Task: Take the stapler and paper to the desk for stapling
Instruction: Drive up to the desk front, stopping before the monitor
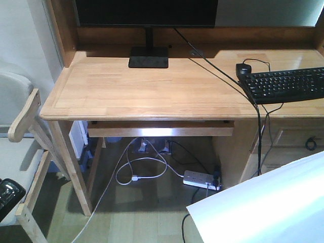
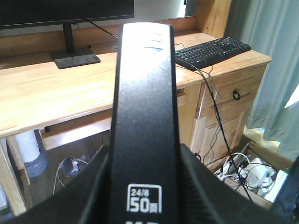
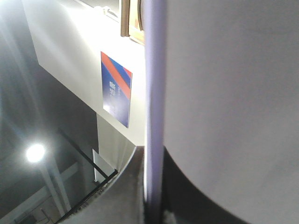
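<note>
Left gripper [image 2: 145, 186] clamps the stapler [image 2: 145, 93], short of the desk [image 2: 42, 93]: looks rigid, slick, so grip mid-body. Right gripper [image 3: 154, 205] pinches floppy paper [image 3: 224, 84] edge-on.

- Counter [image 1: 152, 86]: pale wood, visible grain, smooth satin finish.
- Stapler [image 2: 145, 116]: black, finely grained matt surface (probably plastic).
- Paper [image 1: 268, 207]: smooth white, glare-washed.

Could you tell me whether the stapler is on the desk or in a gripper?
In the left gripper: its fingers clamp the stapler, short of the desk.
</note>
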`<state>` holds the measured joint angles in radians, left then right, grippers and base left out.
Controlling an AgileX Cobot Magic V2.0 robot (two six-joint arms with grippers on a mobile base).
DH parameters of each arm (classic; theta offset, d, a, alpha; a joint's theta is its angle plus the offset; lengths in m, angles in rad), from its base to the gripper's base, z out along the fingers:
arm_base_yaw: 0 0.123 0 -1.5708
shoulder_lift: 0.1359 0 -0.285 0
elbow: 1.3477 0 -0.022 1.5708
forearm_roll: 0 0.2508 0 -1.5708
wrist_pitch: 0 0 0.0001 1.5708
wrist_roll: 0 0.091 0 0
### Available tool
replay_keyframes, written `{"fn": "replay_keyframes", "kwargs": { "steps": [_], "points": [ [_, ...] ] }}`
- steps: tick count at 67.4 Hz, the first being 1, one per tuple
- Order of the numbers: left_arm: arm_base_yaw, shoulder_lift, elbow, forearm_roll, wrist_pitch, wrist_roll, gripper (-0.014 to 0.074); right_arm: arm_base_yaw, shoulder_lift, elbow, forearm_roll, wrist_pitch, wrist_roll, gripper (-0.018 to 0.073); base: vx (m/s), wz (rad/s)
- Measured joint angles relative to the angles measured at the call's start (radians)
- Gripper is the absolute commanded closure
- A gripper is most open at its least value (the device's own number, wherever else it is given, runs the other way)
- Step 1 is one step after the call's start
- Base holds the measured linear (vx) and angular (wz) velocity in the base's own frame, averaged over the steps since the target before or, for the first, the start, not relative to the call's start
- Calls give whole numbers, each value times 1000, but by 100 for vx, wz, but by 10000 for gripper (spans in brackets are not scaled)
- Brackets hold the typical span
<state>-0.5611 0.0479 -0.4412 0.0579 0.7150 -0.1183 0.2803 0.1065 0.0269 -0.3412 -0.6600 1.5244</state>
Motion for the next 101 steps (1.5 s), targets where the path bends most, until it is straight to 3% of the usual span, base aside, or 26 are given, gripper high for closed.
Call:
{"fn": "replay_keyframes", "kwargs": {
  "steps": [101],
  "points": [
    [0, 0, 0, 0, 0, 0, 603, 0, 0, 0, 0, 0, 0, 561, 16, 0]
  ]
}}
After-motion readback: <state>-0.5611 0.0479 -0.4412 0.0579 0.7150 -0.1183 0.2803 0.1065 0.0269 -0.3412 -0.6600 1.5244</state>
